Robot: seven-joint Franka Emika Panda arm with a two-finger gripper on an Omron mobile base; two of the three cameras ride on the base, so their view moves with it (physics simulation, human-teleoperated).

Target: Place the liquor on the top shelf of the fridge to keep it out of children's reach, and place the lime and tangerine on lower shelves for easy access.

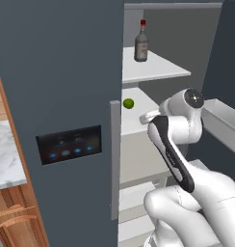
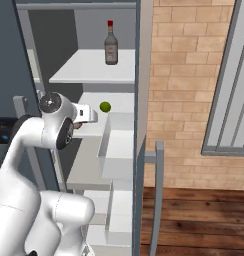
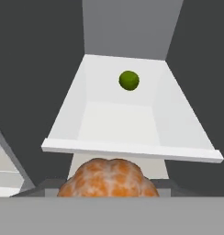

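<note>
Hand view: tangerine gripped, risk is the drop-off

Hand view has the tangerine (image 3: pixel 108 178) sitting right at the bottom, pressed up close to my gripper (image 3: pixel 108 192); finger tips themselves show on either side of the fruit, so I read it as clamped on the tangerine, jaws closed around it. Ahead and a bit lower is the second shelf (image 3: pixel 118 119), w/ the lime (image 3: pixel 129 80) already resting toward its back. Left base view shows the liquor (image 1: pixel 141 43) upright on the top shelf (image 1: pixel 158 70) of the fridge (image 1: pixel 61 72), so that part looks done. Lime is one shelf below it, near the left edge.

What could go wrong, as I judge it:
- Round fruit, smooth slab. If I let go while high above the shelf or w/ any sideways motion, it'll prob roll, maybe off the front lip and down past the lower shelves.
- Front edge of the shelf is between me and the landing spot. Coming in too low could knock the fruit or my fingers against that edge.
- Going too deep risks nudging the lime, which would roll too.
- Right base view: my wrist is just beside the door bin (image 2: pixel 119 145), tight space; a wide swing could clip it.
- Can't tell how firm the grip is.
</note>
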